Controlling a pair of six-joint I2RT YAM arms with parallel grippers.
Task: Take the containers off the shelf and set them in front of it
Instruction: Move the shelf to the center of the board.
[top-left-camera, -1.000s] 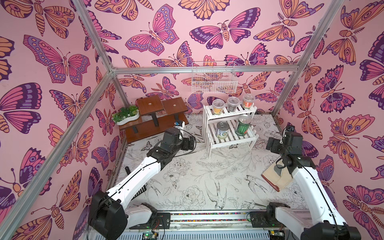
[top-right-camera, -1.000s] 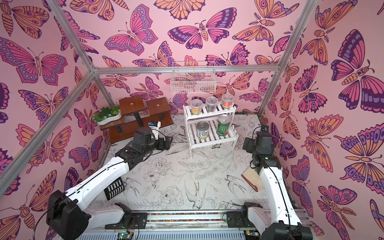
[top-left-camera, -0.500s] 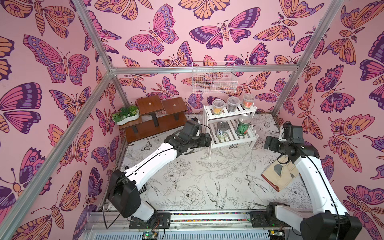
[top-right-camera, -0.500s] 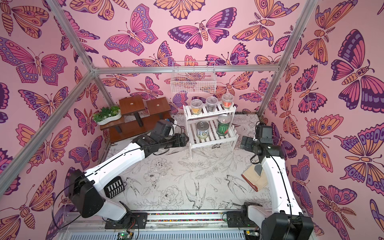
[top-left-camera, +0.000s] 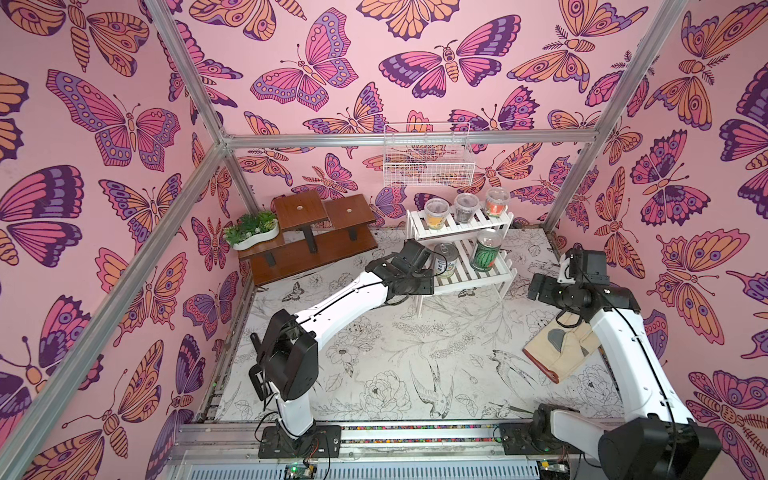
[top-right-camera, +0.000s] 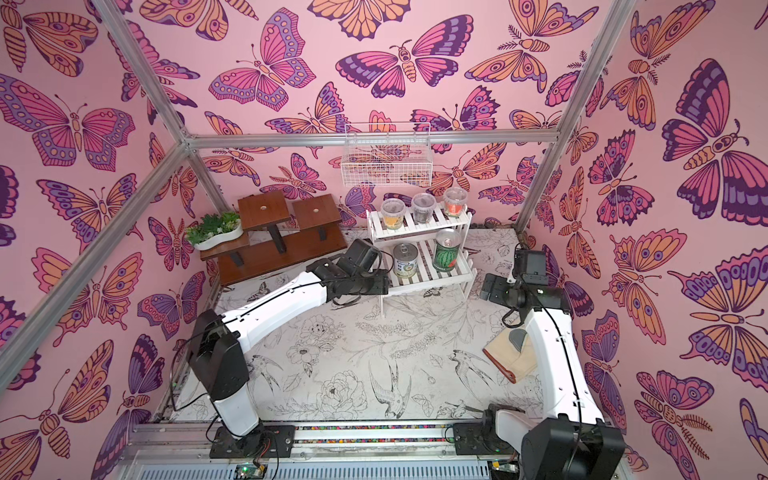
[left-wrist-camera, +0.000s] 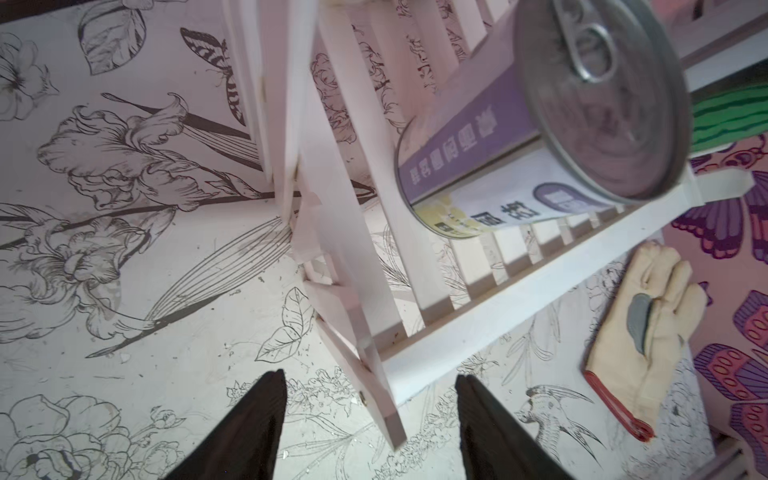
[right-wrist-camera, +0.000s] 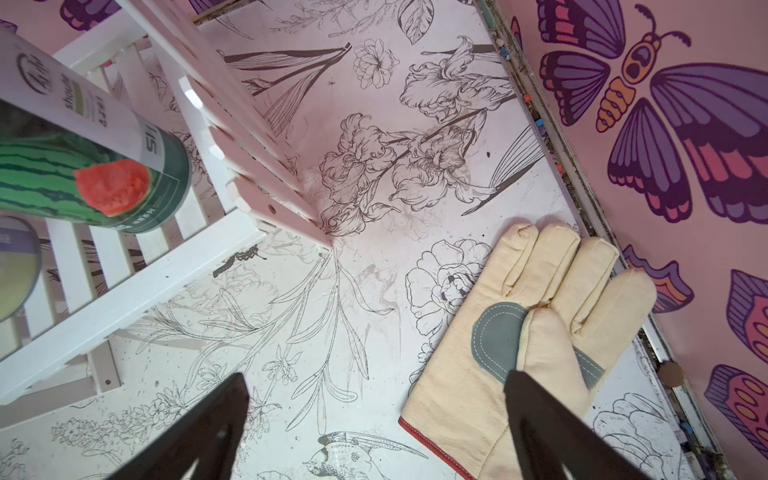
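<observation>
**Containers all on the shelf, both claws empty**

The containers stand on the white slatted shelf (top-left-camera: 467, 272) at the back of the bench (top-left-camera: 374, 353). On the upper tier there are three small clear cups in a row: the yellow cup (top-left-camera: 435, 212), the dark cup (top-left-camera: 466, 210) and the orange-red cup (top-left-camera: 495, 202). On the lower tier, which juts forward, the white-green can (top-left-camera: 446, 259) stands upright toward the left arm's side. The watermelon can (top-left-camera: 486, 251) stands upright beside it, with a gap between them. No container is on the bench in front of the shelf.

The left arm reaches across the bench to the near end of the lower tier. In the left wrist view the left claw (left-wrist-camera: 369, 374) has its fingers spread moderately apart with nothing between them. The shelf's corner leg lies just ahead of the tips, and the white-green can sits further in on the slats, not yet between the fingers.

The right claw (right-wrist-camera: 376, 374) is spread wide and holds nothing. It hangs over the bench off the other end of the shelf, apart from it, with the watermelon can off to one side in its wrist view. A cream work glove (right-wrist-camera: 532, 324) lies flat on the bench under that arm.

Beside the shelf stands a brown stepped stand (top-left-camera: 316, 249) carrying a white planter (top-left-camera: 253, 232), and a white wire basket (top-left-camera: 428, 162) hangs on the wall above.
</observation>
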